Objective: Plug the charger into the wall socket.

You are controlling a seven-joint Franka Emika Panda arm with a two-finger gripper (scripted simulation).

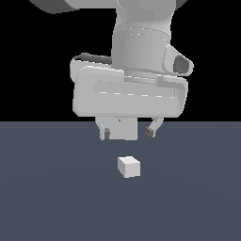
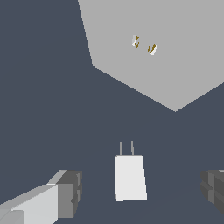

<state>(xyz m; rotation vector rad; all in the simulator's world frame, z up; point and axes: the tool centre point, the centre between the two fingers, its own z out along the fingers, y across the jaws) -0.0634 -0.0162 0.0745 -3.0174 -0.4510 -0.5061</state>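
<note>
- Hung above the floor with jaws spread wide and nothing held: gripper [image 1: 128, 133], dark pads [image 2: 70, 192] well apart in the wrist view.
- Lay on the dark floor [image 1: 56, 197] below and between the jaws, untouched: charger [image 1: 129, 166], a small white block with two thin prongs [image 2: 126, 148] at one end.
- Stood beyond the gripper, on the side the prongs pointed toward: wall socket [image 2: 175, 65], a pale-grey slab with two small orange-edged slots [image 2: 144, 45]; mostly hidden behind the hand in the exterior view.
- Judged light, rigid and smooth, so liable to slip or twist.
- Best gripped across the two flat side faces, mid-body, clear of the thin prongs, probably the weakest part.
</note>
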